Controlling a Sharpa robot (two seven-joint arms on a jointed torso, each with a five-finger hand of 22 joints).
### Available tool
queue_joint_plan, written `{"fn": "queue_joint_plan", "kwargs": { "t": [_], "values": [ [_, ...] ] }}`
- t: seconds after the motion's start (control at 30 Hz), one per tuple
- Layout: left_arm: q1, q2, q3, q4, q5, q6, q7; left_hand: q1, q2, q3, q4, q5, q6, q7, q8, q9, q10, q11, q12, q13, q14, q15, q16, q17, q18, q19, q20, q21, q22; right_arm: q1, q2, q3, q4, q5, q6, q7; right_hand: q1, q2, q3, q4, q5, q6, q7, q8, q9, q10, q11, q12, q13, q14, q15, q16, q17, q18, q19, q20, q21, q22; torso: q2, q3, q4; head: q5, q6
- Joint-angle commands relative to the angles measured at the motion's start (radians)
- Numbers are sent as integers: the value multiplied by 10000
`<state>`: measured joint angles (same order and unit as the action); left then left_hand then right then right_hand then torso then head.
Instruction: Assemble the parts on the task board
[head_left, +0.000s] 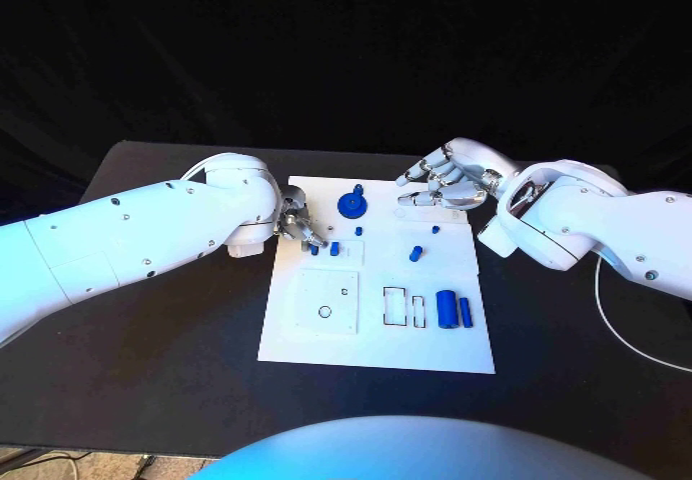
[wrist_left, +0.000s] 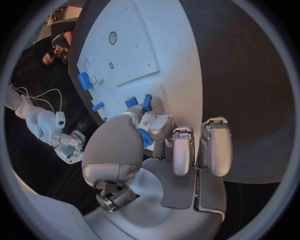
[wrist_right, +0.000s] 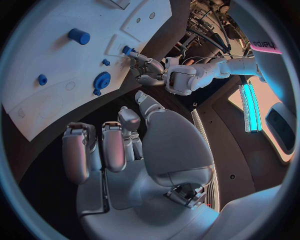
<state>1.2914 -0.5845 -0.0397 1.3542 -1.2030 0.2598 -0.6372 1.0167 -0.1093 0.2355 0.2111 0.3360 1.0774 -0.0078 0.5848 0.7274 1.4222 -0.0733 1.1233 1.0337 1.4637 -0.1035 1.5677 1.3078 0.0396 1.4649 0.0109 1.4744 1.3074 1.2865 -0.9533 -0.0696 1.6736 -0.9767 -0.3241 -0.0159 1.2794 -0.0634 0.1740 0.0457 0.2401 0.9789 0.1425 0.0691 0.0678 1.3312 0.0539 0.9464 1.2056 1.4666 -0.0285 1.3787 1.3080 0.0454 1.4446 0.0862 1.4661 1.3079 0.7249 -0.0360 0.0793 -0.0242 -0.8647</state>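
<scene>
Left hand by a small blue piece at the board's left edge

Our left hand (head_left: 299, 228) has its fingertips closed at a small blue piece (wrist_left: 145, 137) on the white board (head_left: 325, 345), though we can't tell if it's truly pinched. Our right hand (head_left: 447, 180) hovers loosely curled and holding nothing, near the blue gear (head_left: 352, 205). These pieces look light, hard and slick; we'd pinch their sides. Black worktop (head_left: 159, 370) all round.
</scene>
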Motion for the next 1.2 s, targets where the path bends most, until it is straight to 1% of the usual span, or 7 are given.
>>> {"fn": "queue_joint_plan", "kwargs": {
  "t": [0.03, 0.5, 0.73, 0.9, 1.1, 1.13, 1.2],
  "values": [
    [-48, 29, -41, 25, 25, -16, -56, -60, 84, -113, 33, -49, 59, -20, -18, 14, 40, 52, 59, 13, 1071, -57, 31, 2630, -166, 706, -74, 40, 2112, -6, 2, 0, 16, -29, 132, 85, 4, 89, -20, 23, 50, 17, 29, -12, 8, -49, 1, -58, -9, 534, 69, -43, 312, 83, -94, 0, -40, 276, 1, 0, 1, 2, 0],
    [-50, -41, -3, 206, 26, -333, -26, 69, 145, -464, 158, -63, 86, -36, -6, 32, 75, 37, 110, 63, 1071, -71, 31, 2630, -177, 728, -81, 79, 2143, -6, 13, 0, -3, -21, 155, 87, 4, 89, -20, 23, 50, 17, 29, -12, 8, -49, 1, -58, -9, 534, 69, -43, 312, 83, -94, 0, -40, 276, 4, -2, 2, -14, -7],
    [-50, -236, 27, 323, 28, -622, -48, 178, 302, -1262, 640, -1312, 94, -28, -16, 52, 67, 44, 99, 49, 1071, -67, 31, 2630, -170, 724, -79, 40, 2141, -6, 31, 0, -26, -19, 165, 89, 4, 86, -30, 27, 55, 15, 29, -12, 8, -58, 1, -75, -24, 532, 69, -56, 300, 85, -100, 1, -47, 265, -5, -3, 3, -27, -4],
    [-36, -417, 63, 418, 122, -1144, -19, 188, 394, -1552, 765, -1631, 51, -7, -33, 57, 24, 56, 31, -26, 1071, -64, 31, 2630, -142, 685, -79, -79, 2086, -8, 37, 0, -37, -18, 163, 91, 3, 85, -33, 29, 57, 15, 29, -12, 8, -60, 1, -81, -29, 531, 70, -61, 297, 85, -101, 1, -49, 262, -6, -7, 1, -41, -15],
    [-9, -582, 100, 400, 631, -1983, 363, 135, 454, -1962, 791, -1688, -216, 93, -135, 45, -265, 130, -386, -477, 1071, -24, 31, 2630, -43, 532, -52, -519, 1869, -20, 36, 0, -51, -18, 160, 91, 3, 85, -33, 29, 57, 15, 29, -12, 8, -60, 1, -81, -29, 531, 70, -61, 297, 85, -101, 1, -49, 262, 0, -10, 1, -73, 2],
    [-4, -610, 103, 388, 886, -2247, 548, 57, 480, -2103, 794, -1802, -308, 135, -171, 38, -405, 165, -592, -698, 1071, 1, 31, 2630, 7, 449, -31, -751, 1753, -27, 36, -1, -55, -16, 161, 91, 3, 85, -33, 29, 57, 15, 29, -12, 8, -60, 1, -81, -29, 531, 70, -61, 297, 85, -101, 1, -49, 262, 2, -11, 3, -82, 7],
    [5, -649, 105, 345, 1459, -2831, 871, -117, 499, -2401, 792, -2132, -662, 291, -348, -26, -1093, 295, -1755, -1943, 1071, 85, 31, 2630, 213, 88, 27, -1726, 1262, -42, 40, -1, -64, -13, 163, 90, 3, 85, -33, 29, 57, 15, 29, -12, 8, -60, 1, -81, -29, 531, 70, -61, 297, 85, -101, 1, -49, 262, -2, -8, 1, -79, 11]
  ]
}}
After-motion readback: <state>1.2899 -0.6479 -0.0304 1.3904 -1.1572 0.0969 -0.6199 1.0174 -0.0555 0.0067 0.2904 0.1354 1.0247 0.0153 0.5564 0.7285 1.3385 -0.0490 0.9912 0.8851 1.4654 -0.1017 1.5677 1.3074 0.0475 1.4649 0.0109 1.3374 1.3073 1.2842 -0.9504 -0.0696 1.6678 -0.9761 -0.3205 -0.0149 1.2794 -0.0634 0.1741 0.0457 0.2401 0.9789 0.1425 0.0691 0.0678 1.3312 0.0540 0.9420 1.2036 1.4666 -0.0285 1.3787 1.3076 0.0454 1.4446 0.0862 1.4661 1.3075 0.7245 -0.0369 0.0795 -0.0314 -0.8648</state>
